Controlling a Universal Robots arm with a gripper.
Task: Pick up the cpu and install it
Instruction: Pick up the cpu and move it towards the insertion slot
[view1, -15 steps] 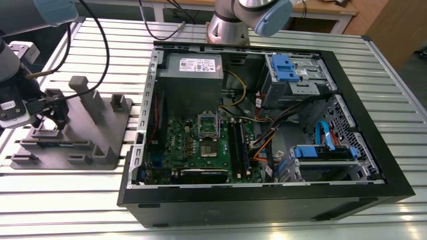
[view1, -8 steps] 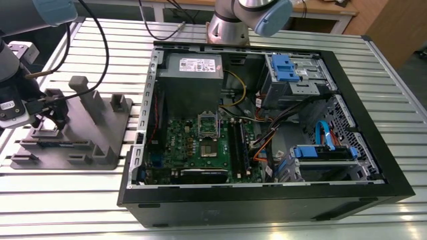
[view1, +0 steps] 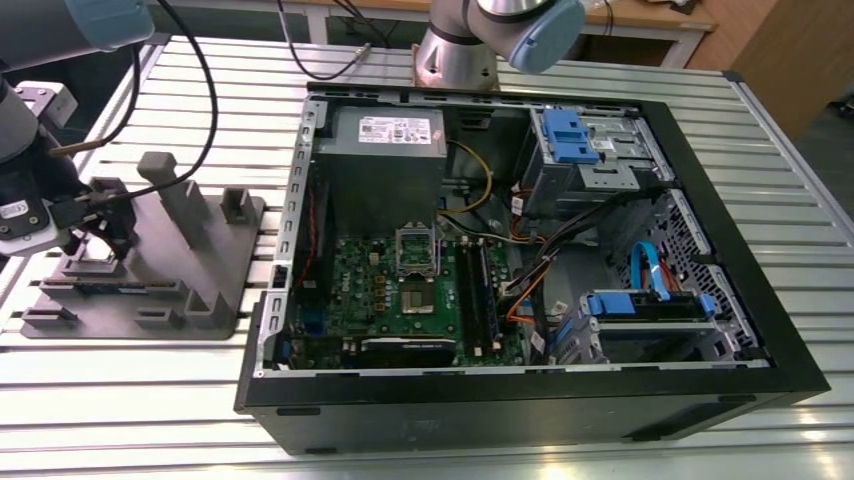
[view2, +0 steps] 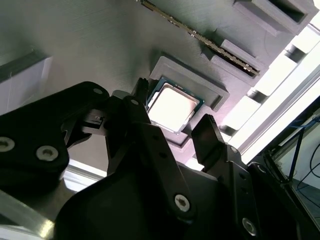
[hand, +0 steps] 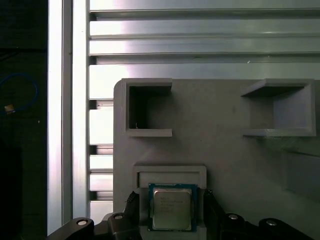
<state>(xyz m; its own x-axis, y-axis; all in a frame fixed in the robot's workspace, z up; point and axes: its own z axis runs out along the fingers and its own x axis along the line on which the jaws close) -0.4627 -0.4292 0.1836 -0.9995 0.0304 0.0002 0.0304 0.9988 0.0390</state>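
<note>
the cpu (view2: 172, 107) lies flat, metal top up, in a shallow square pocket of the grey fixture (view1: 200, 240), near one edge of that fixture. the gripper (hand: 170, 197) hangs over the same pocket with its fingers (view2: 206, 132) apart, one on each side of the cpu; whether they touch it cannot be told. handling, as judged: light, stiff, smooth on top, fragile underneath. take hold by two opposite edges of the rim, with low force, kept level.
</note>
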